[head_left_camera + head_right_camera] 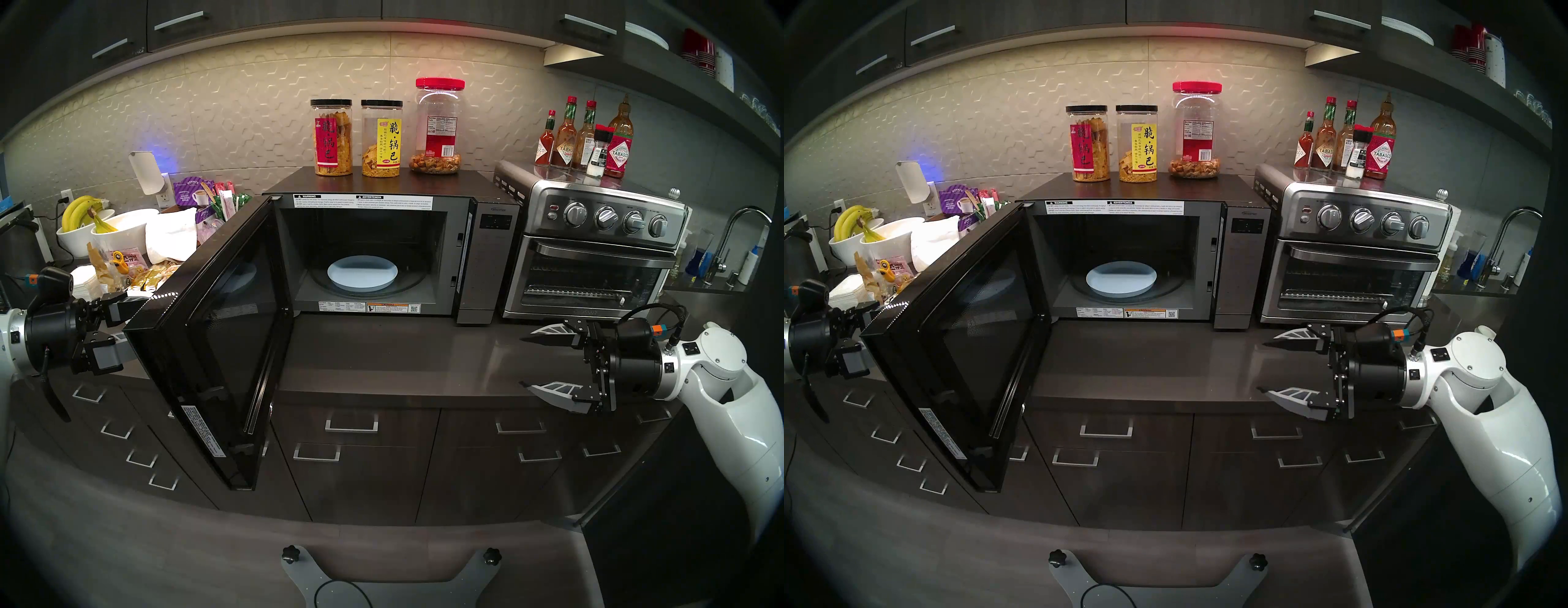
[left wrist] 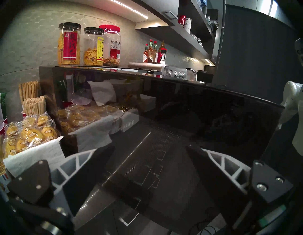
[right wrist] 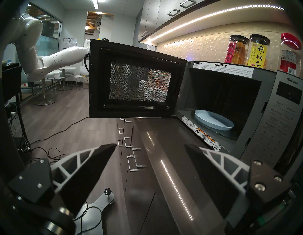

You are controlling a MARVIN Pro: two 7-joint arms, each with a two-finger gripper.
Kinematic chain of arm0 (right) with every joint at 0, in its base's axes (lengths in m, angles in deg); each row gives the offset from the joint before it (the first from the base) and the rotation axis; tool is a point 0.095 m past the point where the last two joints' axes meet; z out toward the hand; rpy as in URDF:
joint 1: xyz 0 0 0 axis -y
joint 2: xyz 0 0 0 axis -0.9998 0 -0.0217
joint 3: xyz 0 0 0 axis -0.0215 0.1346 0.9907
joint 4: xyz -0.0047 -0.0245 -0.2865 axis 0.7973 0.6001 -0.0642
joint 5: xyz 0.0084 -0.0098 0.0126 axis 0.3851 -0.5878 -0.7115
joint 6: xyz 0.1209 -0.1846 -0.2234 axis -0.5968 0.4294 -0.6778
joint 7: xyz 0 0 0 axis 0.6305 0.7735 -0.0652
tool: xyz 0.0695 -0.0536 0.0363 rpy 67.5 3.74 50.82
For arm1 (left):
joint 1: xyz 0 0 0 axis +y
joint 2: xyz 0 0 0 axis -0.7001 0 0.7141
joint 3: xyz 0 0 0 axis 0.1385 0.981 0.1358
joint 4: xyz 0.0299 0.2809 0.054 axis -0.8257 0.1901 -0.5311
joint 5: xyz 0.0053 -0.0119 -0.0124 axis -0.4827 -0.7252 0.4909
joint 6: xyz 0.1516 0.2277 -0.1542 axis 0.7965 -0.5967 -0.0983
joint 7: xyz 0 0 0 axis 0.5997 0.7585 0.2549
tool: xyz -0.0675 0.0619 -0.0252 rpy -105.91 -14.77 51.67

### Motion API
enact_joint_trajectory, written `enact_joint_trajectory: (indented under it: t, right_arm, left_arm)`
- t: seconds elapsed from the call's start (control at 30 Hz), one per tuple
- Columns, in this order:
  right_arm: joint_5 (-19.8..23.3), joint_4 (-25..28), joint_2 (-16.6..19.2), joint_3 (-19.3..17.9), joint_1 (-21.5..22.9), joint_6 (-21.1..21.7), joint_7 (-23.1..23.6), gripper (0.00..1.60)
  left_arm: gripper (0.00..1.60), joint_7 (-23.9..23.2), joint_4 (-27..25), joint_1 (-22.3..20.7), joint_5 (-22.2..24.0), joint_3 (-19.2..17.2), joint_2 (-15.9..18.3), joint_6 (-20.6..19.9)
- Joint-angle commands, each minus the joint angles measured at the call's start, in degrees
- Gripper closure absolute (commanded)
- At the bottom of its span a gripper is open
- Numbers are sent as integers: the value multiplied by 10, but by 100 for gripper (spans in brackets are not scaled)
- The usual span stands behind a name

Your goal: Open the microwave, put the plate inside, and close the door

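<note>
Plate (image 1: 362,274) lies inside the microwave (image 1: 488,254) at frame centre, door (image 1: 212,339) swung wide. Left gripper (image 2: 147,165) gapes empty just behind the door's outer glass at far left; right gripper (image 1: 526,363), spread and empty, hangs at lower right, well apart from the plate.

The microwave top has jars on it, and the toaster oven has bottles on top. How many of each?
Jars on the microwave: 3, two black-lidded and one red-lidded
Bottles on the toaster oven: 5, four sauce bottles and one small shaker
Total: 8
</note>
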Motion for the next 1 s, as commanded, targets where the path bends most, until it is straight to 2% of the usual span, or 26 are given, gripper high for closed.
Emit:
enact_joint_trajectory:
  t: [0.0,0.57,0.9,0.97]
  right_arm:
    - [3,4,1,-5,5,1,-1,0]
    - [3,4,1,-5,5,1,-1,0]
    - [3,4,1,-5,5,1,0,0]
    - [3,4,1,-5,5,1,0,0]
  left_arm:
    - [0,18,-6,-27,14,13,10,-2]
    - [0,62,-19,-88,49,81,24,-3]
    - [0,101,-7,-145,64,158,36,14]
    - [0,115,-3,-165,68,184,39,20]
